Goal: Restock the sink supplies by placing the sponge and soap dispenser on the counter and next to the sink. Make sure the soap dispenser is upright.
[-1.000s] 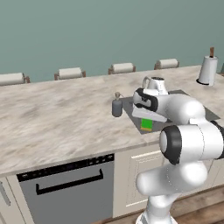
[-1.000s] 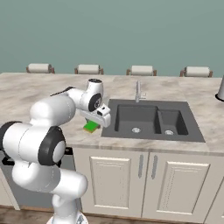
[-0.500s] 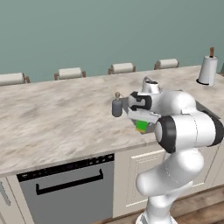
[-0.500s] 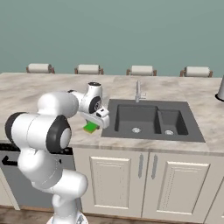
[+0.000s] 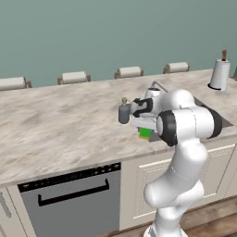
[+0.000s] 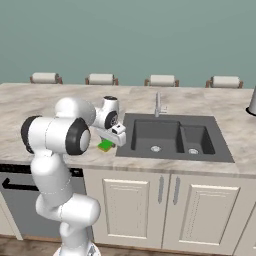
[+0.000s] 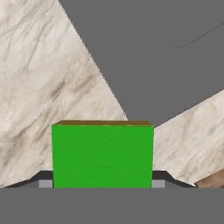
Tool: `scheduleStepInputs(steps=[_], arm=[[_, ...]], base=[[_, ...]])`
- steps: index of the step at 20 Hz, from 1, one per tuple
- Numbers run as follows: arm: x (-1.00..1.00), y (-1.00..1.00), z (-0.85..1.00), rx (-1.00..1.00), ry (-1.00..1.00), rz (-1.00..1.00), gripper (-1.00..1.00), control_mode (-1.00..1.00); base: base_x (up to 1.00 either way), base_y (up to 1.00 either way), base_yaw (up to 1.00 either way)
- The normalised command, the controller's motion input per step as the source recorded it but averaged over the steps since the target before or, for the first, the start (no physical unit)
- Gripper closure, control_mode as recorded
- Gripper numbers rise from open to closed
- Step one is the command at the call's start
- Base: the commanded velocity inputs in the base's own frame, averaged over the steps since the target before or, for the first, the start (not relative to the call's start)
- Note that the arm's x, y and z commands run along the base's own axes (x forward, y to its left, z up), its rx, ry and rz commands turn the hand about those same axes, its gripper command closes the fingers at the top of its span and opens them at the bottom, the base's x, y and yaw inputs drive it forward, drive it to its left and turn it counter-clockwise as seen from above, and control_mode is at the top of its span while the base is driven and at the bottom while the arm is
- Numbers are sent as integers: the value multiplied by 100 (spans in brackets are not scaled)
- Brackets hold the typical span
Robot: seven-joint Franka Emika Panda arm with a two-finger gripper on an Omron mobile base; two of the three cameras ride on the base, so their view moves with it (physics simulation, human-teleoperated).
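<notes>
My gripper is shut on the bright-green sponge, a fingertip on each of its sides. The sponge hangs low over the marbled counter just left of the dark sink, under the gripper; whether it touches the stone I cannot tell. The grey-blue soap dispenser stands upright on the counter, close to the left of the hand. In the hand view the sink lies beyond the sponge, with counter on the left.
A silver faucet rises behind the basin. A white paper-towel roll stands at the counter's far right. Chair backs line the far side. A dishwasher front sits below the counter's edge.
The hand has carried the sponge a little to the left, closer to the soap dispenser, and the elbow has folded in over the counter's front edge.
</notes>
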Motion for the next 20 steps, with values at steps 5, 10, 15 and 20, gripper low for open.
scheduleStepInputs(steps=[5, 10, 15, 20], arm=[[20, 0, -30, 0, 0, -3, 100, -100], [3, 0, -29, 0, 0, -5, 100, -100], [15, 8, -20, 0, 0, -5, 100, -100], [27, 17, -12, 0, 0, -6, 100, -100]], base=[[0, 0, 0], [0, 0, 0], [0, 0, 0], [0, 0, 0]])
